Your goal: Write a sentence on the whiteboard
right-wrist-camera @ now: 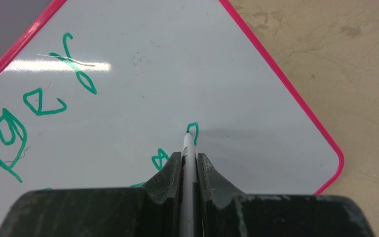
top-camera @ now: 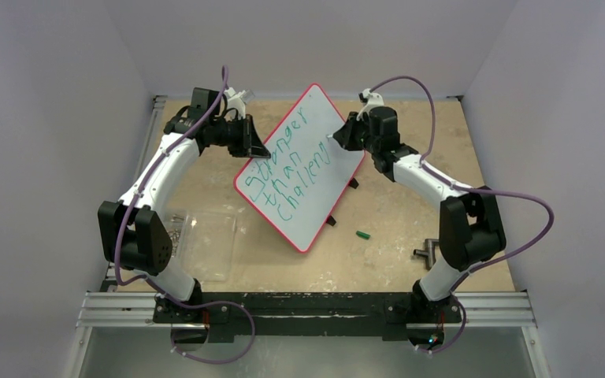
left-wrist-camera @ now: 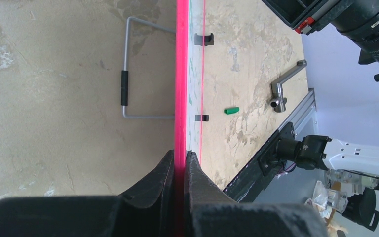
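The whiteboard (top-camera: 321, 198), white with a thin red rim, stands tilted in the middle of the table. My left gripper (top-camera: 255, 148) is shut on its left rim; in the left wrist view the red rim (left-wrist-camera: 181, 74) runs straight between the two closed fingers of that gripper (left-wrist-camera: 180, 154). My right gripper (right-wrist-camera: 190, 156) is shut on a white marker (right-wrist-camera: 189, 148), whose tip touches the whiteboard (right-wrist-camera: 177, 64) at a small green loop. The sentence (top-camera: 293, 169) is green handwriting in three lines, the third ending beside my right gripper (top-camera: 335, 140).
A green marker cap (top-camera: 362, 235) lies on the table right of the board, with a metal T-shaped handle (top-camera: 427, 250) further right. A clear plastic box (top-camera: 205, 244) lies front left. A wire stand (left-wrist-camera: 125, 89) sits behind the board. Enclosure walls surround the table.
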{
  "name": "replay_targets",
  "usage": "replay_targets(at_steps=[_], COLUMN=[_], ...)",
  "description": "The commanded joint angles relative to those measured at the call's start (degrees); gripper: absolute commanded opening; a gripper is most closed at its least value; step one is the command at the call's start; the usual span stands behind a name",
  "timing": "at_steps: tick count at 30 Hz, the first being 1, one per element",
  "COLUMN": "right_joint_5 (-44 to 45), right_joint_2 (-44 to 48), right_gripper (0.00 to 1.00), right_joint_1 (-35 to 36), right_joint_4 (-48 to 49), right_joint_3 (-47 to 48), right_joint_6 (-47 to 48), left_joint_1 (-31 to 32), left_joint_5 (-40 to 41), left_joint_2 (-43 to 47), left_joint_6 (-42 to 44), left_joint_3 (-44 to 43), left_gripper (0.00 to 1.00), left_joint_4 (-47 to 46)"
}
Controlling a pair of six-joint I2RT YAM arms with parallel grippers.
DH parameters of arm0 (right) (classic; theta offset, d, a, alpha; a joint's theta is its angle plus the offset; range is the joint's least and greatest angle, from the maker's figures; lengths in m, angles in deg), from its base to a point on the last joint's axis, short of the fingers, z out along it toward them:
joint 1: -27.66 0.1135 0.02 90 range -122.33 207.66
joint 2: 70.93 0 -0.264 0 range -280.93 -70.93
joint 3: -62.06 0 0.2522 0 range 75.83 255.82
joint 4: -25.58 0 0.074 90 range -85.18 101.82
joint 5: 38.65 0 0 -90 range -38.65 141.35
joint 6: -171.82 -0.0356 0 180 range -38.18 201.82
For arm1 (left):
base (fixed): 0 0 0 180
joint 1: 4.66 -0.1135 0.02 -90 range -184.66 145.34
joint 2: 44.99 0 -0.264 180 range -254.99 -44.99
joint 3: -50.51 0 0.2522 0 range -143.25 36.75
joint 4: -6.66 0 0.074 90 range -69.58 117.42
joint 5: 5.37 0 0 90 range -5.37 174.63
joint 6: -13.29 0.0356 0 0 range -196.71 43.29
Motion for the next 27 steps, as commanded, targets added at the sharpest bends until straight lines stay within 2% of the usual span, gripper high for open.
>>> replay_targets(at_steps=[1, 11, 19, 27], right_joint_5=[-2.4, 0.4, 4.5, 4.4], right_joint_2=[2.3, 4.1, 1.7, 1.9], right_gripper=[0.0, 0.0, 0.0, 0.0], right_joint_1=[0.0, -0.1, -0.7, -1.1], right_joint_4=[1.3, 1.6, -1.1, -1.9], right_joint_3=[-2.0, -5.8, -0.8, 2.1], right_joint_6=[-0.6, -1.1, -1.5, -1.4], left_joint_1=[-0.2, -0.2, -0.2, -0.2], left_joint_5=[5.1, 5.0, 4.6, 4.6], left_joint_2=[2.5, 2.5, 3.0, 3.1], left_joint_6=[2.7, 2.6, 2.4, 2.6], left_joint_3=[-0.8, -0.7, -0.7, -0.7], left_gripper=[0.0, 0.0, 0.0, 0.0], left_joint_4=[-1.2, -1.3, -1.4, -1.4])
